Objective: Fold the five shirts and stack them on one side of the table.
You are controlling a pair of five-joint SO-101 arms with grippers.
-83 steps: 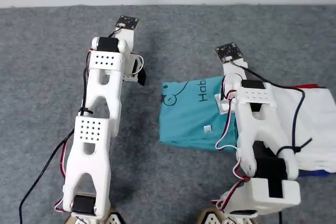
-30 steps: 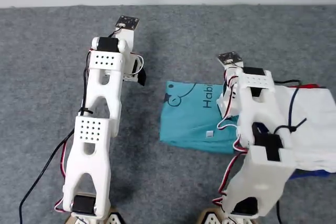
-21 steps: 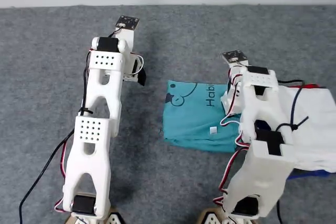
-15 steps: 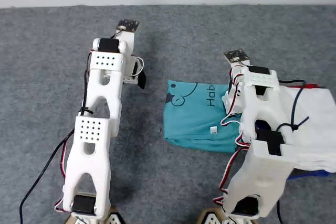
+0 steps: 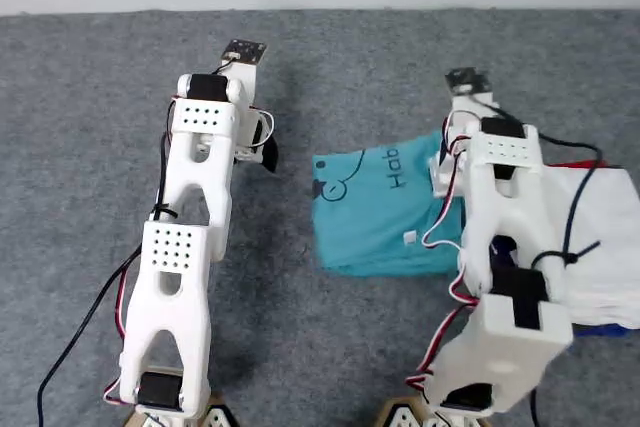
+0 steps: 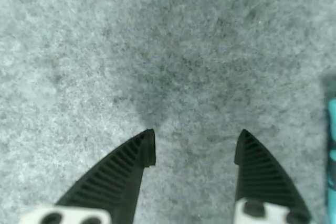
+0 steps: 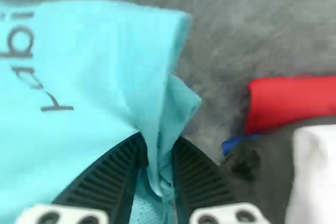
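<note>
We find the shirt (image 5: 375,212) lying on the table (image 5: 90,147), a little right of the middle. Just to its right, at the table's right side, sits the stack (image 5: 605,237) of other shirts, with the right arm reaching over it. The left gripper (image 6: 197,139) hangs above bare table left of the shirt. The right gripper (image 7: 157,141) is at the shirt's right edge, a fold between its fingers.

The grey, felt-like surface (image 5: 350,347) carries a teal shirt (image 5: 370,217) right of centre and a pile of folded shirts (image 5: 615,277) at its right edge.
</note>
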